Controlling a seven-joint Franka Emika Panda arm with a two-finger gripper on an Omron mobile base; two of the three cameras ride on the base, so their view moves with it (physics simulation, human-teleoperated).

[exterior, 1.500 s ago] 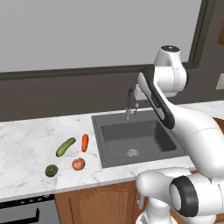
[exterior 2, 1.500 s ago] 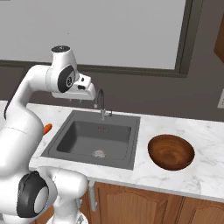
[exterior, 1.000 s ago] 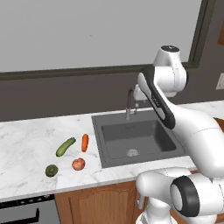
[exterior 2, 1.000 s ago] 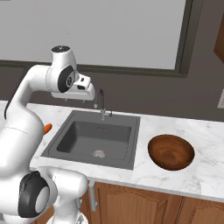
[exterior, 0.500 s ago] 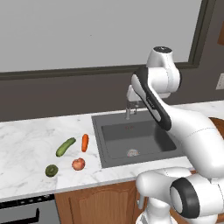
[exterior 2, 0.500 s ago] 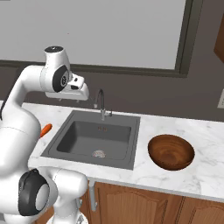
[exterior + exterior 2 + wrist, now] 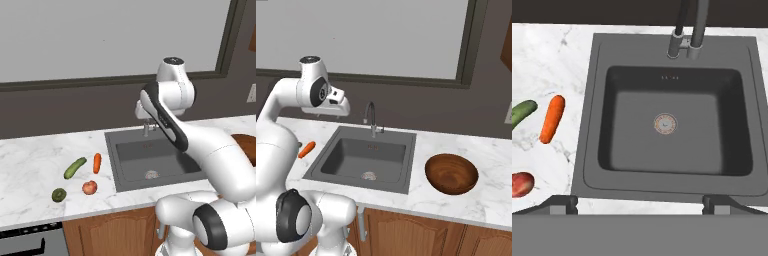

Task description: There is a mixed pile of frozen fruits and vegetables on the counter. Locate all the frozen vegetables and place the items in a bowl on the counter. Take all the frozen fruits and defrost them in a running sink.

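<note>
The pile lies on the white marble counter [image 7: 30,165] left of the sink [image 7: 131,169]: a green cucumber [image 7: 75,167], an orange carrot [image 7: 97,163], a red apple [image 7: 89,187] and a dark green round fruit [image 7: 59,195]. My gripper [image 7: 142,116] hangs high over the sink's front left part, in front of the faucet [image 7: 372,117], open and holding nothing. In the hand view its fingertips [image 7: 562,203] stand wide apart at the sink's front rim, with the carrot [image 7: 552,118], the cucumber's end [image 7: 522,112] and the apple [image 7: 521,183] at the left edge. The brown bowl [image 7: 451,173] sits right of the sink.
A round metal drain [image 7: 665,123] marks the basin's middle. No water shows at the faucet [image 7: 687,30]. A dark wall with a window frame runs behind the counter. Brown cabinets stand below. My arm hides part of the bowl in the left base view.
The arm has swung a little to the left, carrying the hand toward the sink's left side. The four items have not moved.
</note>
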